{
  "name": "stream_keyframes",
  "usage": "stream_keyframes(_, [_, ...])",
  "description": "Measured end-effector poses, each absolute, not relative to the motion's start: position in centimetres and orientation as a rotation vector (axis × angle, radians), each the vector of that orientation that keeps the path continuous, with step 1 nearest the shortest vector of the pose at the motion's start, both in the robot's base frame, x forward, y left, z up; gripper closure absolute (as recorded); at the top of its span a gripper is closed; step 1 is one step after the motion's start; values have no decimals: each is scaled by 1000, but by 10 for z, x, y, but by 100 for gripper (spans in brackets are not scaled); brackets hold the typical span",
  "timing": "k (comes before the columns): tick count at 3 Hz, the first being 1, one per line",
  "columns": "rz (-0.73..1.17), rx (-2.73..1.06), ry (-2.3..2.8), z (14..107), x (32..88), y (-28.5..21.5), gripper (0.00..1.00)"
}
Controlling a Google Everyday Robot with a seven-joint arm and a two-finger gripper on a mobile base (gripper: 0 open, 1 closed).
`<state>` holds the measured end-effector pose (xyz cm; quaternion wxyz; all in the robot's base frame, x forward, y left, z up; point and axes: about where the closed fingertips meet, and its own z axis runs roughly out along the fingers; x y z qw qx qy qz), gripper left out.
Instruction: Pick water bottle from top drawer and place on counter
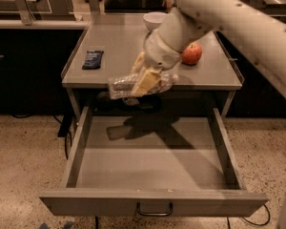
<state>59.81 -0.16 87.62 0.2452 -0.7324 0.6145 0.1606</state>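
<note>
My gripper [144,80] is shut on the water bottle [121,86], a clear crinkled plastic bottle held lying sideways. It hangs in the air at the front edge of the counter [124,46], above the back of the open top drawer [148,166]. The drawer is pulled fully out and shows only the bottle's shadow on its floor. My pale arm comes in from the upper right.
On the counter lie a dark blue flat packet [93,59] at the left, a red apple [192,54] at the right and a white bowl [154,20] at the back. The drawer's wire handle [154,210] faces the front. Dark cabinets stand on both sides.
</note>
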Motion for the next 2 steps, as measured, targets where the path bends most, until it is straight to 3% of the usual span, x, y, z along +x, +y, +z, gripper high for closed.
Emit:
stream_keyframes(1, [433, -1948, 1682, 883, 595, -32, 100])
stream_keyframes(2, [435, -1957, 1681, 881, 595, -27, 100])
